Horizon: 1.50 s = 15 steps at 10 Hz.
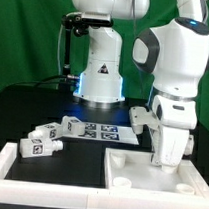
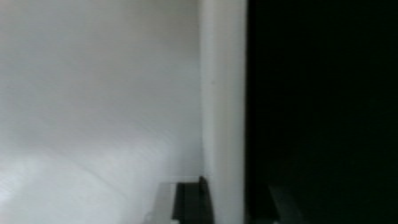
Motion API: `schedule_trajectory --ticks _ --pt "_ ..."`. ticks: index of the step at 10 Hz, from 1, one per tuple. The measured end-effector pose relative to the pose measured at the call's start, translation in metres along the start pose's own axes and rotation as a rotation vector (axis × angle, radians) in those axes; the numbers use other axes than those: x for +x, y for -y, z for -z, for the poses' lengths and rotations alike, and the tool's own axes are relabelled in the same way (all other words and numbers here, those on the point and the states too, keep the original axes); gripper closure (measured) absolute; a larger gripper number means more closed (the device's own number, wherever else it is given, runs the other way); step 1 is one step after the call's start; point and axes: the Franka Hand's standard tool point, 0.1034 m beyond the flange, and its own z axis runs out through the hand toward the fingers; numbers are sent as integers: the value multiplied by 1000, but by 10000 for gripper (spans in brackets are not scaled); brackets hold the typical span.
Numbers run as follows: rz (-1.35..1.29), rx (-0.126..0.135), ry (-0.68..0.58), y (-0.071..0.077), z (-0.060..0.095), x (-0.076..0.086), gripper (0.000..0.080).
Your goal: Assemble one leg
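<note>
Several small white legs with tag stickers lie on the black table at the exterior view's left, one (image 1: 40, 141) near the front and another (image 1: 71, 128) behind it. My gripper (image 1: 169, 157) is far from them, down on the far rim of the large white tabletop panel (image 1: 138, 177) at the exterior view's right. In the wrist view the gripper (image 2: 237, 205) has its two dark fingers (image 2: 191, 200) close together astride the panel's rim (image 2: 222, 100), shut on it. No leg shows in the wrist view.
The marker board (image 1: 103, 130) lies flat in front of the robot base (image 1: 99, 77). A white L-shaped border (image 1: 8, 167) runs along the table's front left. The arm's body (image 1: 181, 57) stands over the panel.
</note>
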Motion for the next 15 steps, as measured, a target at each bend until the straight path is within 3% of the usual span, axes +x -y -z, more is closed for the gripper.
schedule_trajectory --ticks 1,2,4,5,6,7,8,10,15 --pt "-2 1 0 0 0 0 635" --pt "-2 1 0 0 0 0 635" --pt "-3 0 0 0 1 -1 360" --pt "-27 6 9 3 13 -4 360" --pt "-78 -8 17 11 34 -6 205" --pt "-164 -33 37 24 51 -6 167" --pt "-180 -30 48 34 59 -10 167" --pt "-276 -31 56 40 69 -16 151" --pt "-322 -28 56 44 66 -18 151"
